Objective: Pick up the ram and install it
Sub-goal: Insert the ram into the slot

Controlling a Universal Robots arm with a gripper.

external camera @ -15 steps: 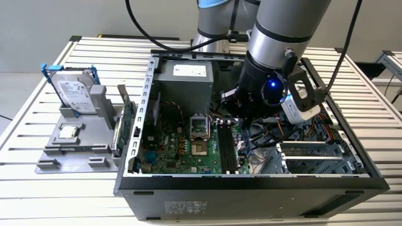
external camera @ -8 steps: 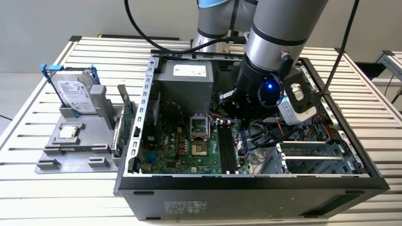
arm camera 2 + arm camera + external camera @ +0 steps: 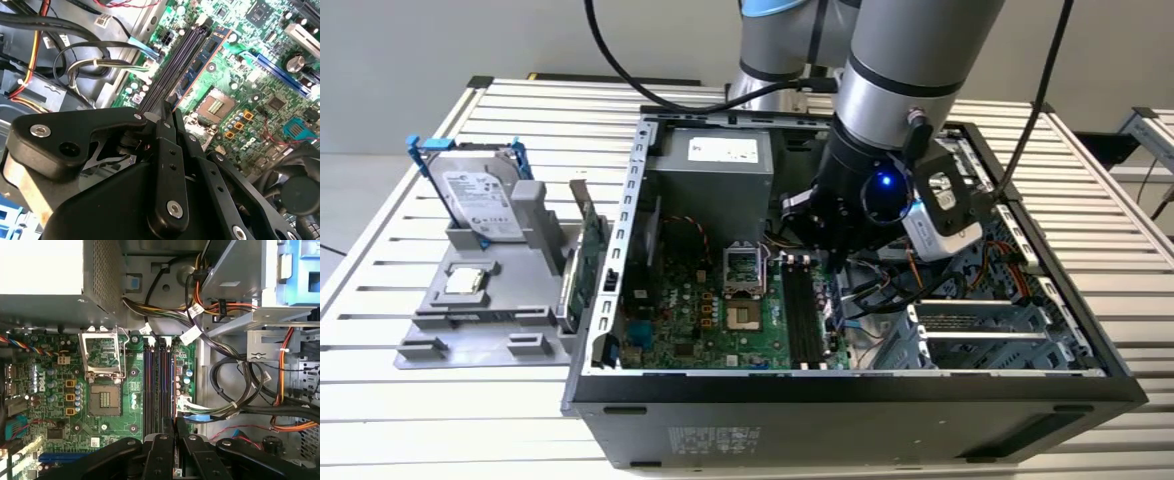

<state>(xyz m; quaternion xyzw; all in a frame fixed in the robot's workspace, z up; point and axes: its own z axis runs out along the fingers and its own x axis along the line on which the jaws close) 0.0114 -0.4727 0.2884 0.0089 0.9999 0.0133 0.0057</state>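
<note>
In the exterior view, the arm reaches down into the open computer case [image 3: 854, 390] on the slatted worktop [image 3: 400, 420], and the pincer [image 3: 834, 258] is low over the memory slots [image 3: 803, 315] of the motherboard. A hard drive [image 3: 480, 195] stands in a grey holder at the exterior view's left.

In the second wrist view, the pincer [image 3: 170, 107] is narrow, with its fingers close together on the end of the ram [image 3: 202, 62]. The ram lies along the slots.

In the first wrist view, the pincer [image 3: 175, 422] is just above the slots [image 3: 159, 385], beside the processor socket [image 3: 104, 400].
</note>
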